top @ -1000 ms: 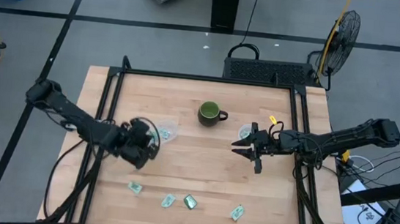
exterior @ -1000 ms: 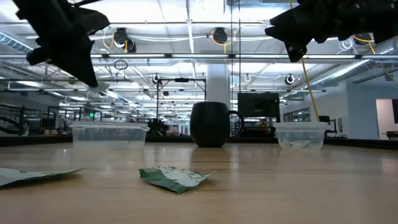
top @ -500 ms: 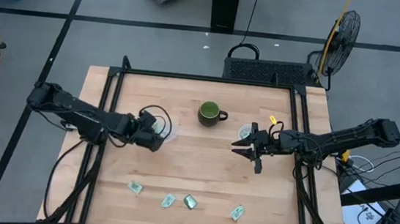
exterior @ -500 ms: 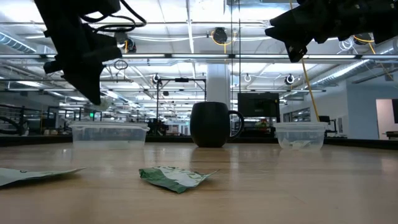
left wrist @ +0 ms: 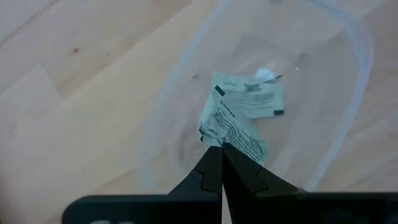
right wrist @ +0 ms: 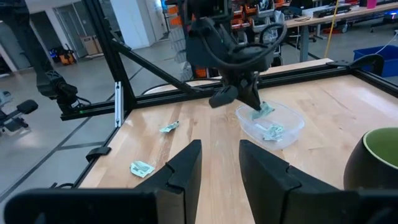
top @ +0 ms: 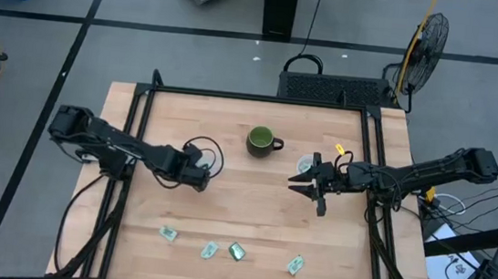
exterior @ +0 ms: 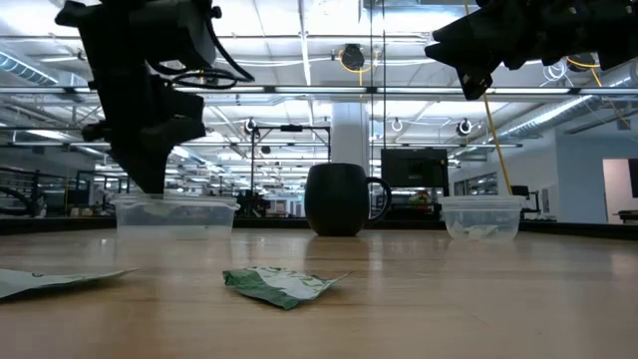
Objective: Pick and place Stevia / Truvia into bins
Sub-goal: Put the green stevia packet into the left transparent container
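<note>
**Sorting partway: four packets loose, one going into the left bin**

Near edge of the worktop (top: pixel 252 204): four sweetener packets lie loose in a rough row. From the left arm's side they are a pale packet (top: pixel 167 233), a second pale packet (top: pixel 209 249), a darker green packet (top: pixel 236 251) and a pale packet set a little apart (top: pixel 295 265). None is in a bin; these are what is left, by my reading.

Mid worktop, left side: the left tool (top: pixel 199 164) hangs over the left clear bin (left wrist: pixel 348 74), fingers closed together on the corner of a printed pale green packet (left wrist: pixel 239 134). The left wrist view shows that held packet inside the rim, dangling above a second packet (left wrist: pixel 249 99) already lying on the bin floor. So one is banked here and one is a release away.

Mid worktop, right side: the right tool (top: pixel 316 184) waits just beside the right clear bin (exterior: pixel 482 214), fingers parted about a quarter with nothing between them. The low view shows something pale lying in this bin, probably packets; count not clear.

Far: dark green mug (top: pixel 261 142) stands between the bins, untouched, no part in the job.

Judgement: roughly half done.
</note>
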Motion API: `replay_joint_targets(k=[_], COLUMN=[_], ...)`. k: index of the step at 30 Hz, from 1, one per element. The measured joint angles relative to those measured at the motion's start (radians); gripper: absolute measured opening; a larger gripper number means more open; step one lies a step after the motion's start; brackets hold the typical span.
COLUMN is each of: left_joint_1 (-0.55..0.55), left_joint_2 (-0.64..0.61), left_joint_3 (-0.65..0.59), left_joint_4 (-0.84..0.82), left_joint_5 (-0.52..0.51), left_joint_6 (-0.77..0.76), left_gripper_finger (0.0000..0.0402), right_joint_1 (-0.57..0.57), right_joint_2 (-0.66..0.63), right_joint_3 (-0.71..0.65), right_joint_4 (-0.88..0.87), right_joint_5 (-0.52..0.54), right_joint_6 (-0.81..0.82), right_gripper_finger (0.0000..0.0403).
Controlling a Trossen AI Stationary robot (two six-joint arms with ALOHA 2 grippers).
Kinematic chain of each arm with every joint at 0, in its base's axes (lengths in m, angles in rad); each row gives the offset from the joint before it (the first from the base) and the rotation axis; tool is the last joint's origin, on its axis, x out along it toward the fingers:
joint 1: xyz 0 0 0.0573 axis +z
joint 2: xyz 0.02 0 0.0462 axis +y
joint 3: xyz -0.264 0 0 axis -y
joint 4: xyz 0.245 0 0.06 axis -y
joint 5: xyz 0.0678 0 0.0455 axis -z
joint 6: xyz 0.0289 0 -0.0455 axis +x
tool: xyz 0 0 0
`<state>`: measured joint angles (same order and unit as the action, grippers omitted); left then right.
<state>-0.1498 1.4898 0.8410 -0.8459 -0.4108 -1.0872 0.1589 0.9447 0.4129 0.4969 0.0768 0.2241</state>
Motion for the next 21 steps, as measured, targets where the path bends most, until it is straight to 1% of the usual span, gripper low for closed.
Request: replay_joint_targets(k=[3,6,10,15,21], left_joint_1=[0.000,0.000,0.000,0.000,0.000], left_joint_2=[0.027,0.044,0.044,0.044,0.044], left_joint_3=[0.000,0.000,0.000,0.000,0.000], left_joint_4=[0.018,0.022,0.026,0.032,0.034], left_joint_5=[0.009,0.017,0.018,0.018,0.018], left_joint_6=[0.021,0.039,0.040,0.074,0.073], left_gripper_finger=[0.0003,0.0010,0.0023,0.0025,0.0026], right_joint_1=[0.000,0.000,0.000,0.000,0.000], right_joint_2=[0.000,0.000,0.000,0.000,0.000], right_joint_3=[0.000,0.000,0.000,0.000,0.000], right_joint_4=[0.000,0.000,0.000,0.000,0.000], right_joint_5=[0.000,0.000,0.000,0.000,0.000], right_joint_6=[0.000,0.000,0.000,0.000,0.000], right_gripper_finger=[0.0100,0.0100,0.0100,0.0100,0.0100])
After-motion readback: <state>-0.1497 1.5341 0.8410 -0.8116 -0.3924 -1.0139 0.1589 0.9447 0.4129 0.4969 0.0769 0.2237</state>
